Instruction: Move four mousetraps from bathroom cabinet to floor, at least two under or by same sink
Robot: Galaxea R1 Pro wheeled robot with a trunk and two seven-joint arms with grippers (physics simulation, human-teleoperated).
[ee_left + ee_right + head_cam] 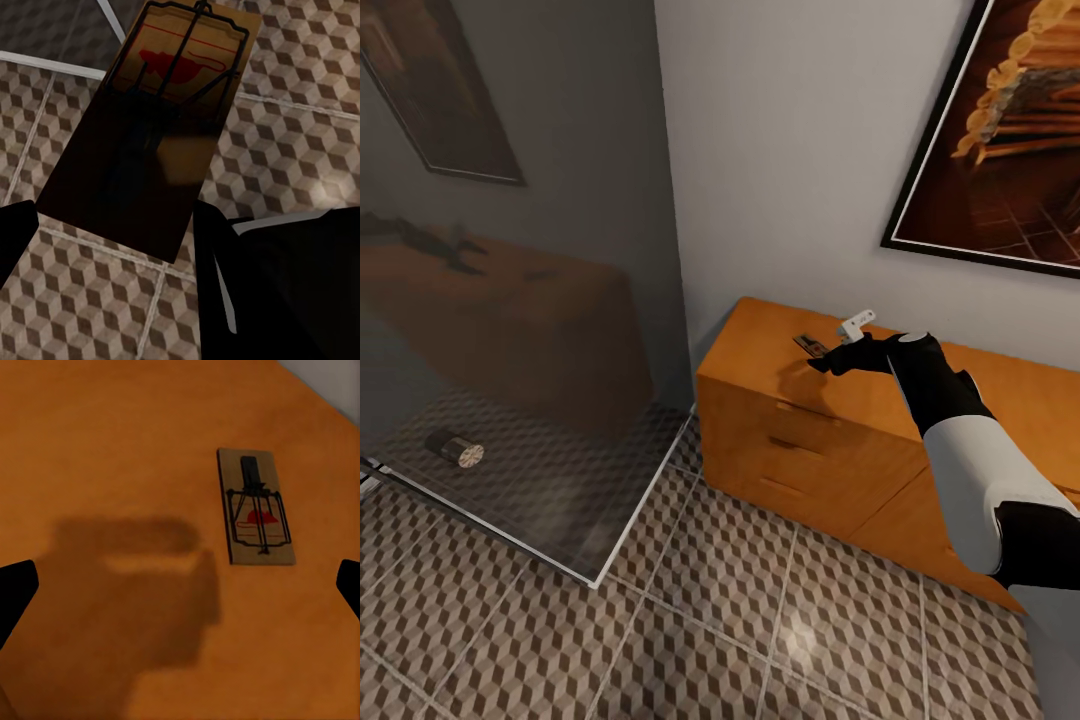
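Note:
One mousetrap (810,346) lies flat on top of the orange-wood cabinet (800,450), near its left back corner. In the right wrist view this mousetrap (255,508) rests on the cabinet top (112,450), its red mark and wire bar facing up. My right gripper (826,358) hovers just above and beside it, open, and both fingertips of the gripper (182,589) stand far apart with nothing between them. A second mousetrap (161,127) hangs over the cube-patterned floor (300,135), and my left gripper (112,240) is shut on its near end.
A glass shower screen (510,400) with a white bottom frame stands left of the cabinet, reflecting it. A small metal knob is fixed on the glass. A framed picture (1000,130) hangs above the cabinet. Patterned bathroom floor (710,620) stretches out in front.

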